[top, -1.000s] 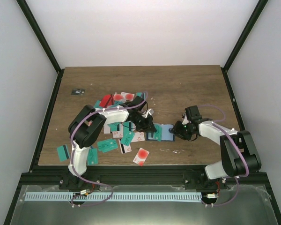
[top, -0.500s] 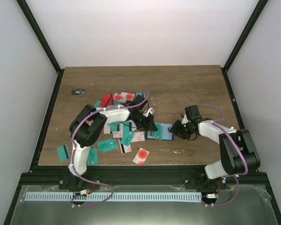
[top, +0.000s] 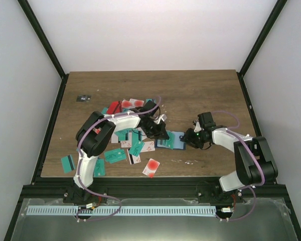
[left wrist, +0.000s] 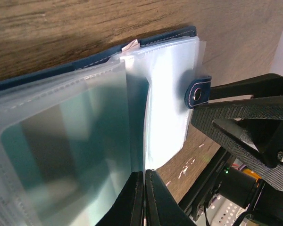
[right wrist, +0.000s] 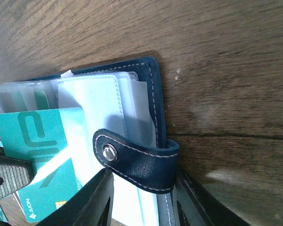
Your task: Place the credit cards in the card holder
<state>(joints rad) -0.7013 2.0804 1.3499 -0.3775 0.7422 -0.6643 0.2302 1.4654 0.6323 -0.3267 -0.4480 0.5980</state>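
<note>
Top view: left gripper point(top: 159, 134) nudged toward card holder point(top: 179, 141) on bench point(top: 205, 90). Teal card point(top: 164, 142) now overlaps holder's left edge, so insertion judged under way. Loose credit cards point(top: 121, 150) left of holder; open bench beyond and right of it.
Left wrist: jaws pinched shut on teal card at clear sleeve point(left wrist: 165, 94).
Right wrist: right gripper point(right wrist: 144, 202) unmoved, jaws narrow, clamping holder's edge at clasp tab point(right wrist: 132, 160).

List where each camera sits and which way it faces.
Top: above and behind the bases, looking down on the table; left arm and right arm show.
Left wrist: on the left arm, close on the open card holder; shut left hand at bottom.
Right wrist: on the right arm, facing the clasp tab; right hand straddles the holder's edge.
Shared: both wrist views show the tab.
</note>
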